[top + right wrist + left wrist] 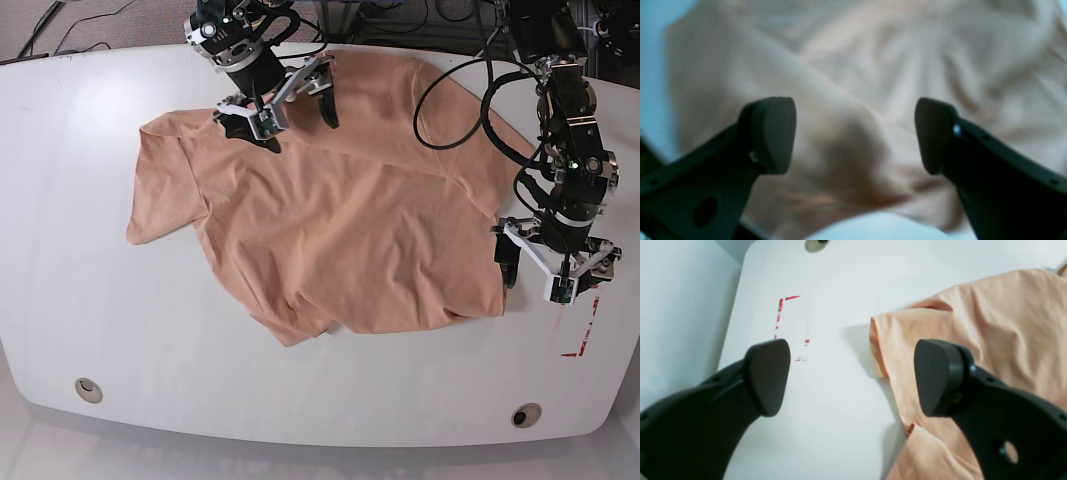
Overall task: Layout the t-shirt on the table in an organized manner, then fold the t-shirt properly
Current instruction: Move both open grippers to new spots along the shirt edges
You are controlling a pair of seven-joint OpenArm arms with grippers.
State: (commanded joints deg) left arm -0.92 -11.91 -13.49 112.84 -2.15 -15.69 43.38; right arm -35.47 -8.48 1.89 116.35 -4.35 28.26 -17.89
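Overhead, a peach t-shirt lies spread but rumpled across the middle of a glossy white table, with creases running through the body and one short sleeve reaching toward the base view's left side. Its lower hem is bunched and uneven near the table's front.

At the far edge of the shirt, the right gripper hangs over the fabric with its two black fingers spread wide apart and nothing between them. Its own wrist camera shows those fingers parted above blurred, wrinkled cloth; whether the tips touch the shirt cannot be told.

On the opposite side, the left gripper sits at the shirt's edge, also spread open and holding nothing. Through its wrist camera, one finger stands over bare tabletop and the other over a folded corner of the shirt.

A broken rectangle of red tape marks the table just beside the left gripper, partly hidden behind its finger in the wrist view and visible as red corners from above. Two round grommets sit near the front edge, one to the left and one to the right. Black cables loop over the shirt's far corner toward the left arm
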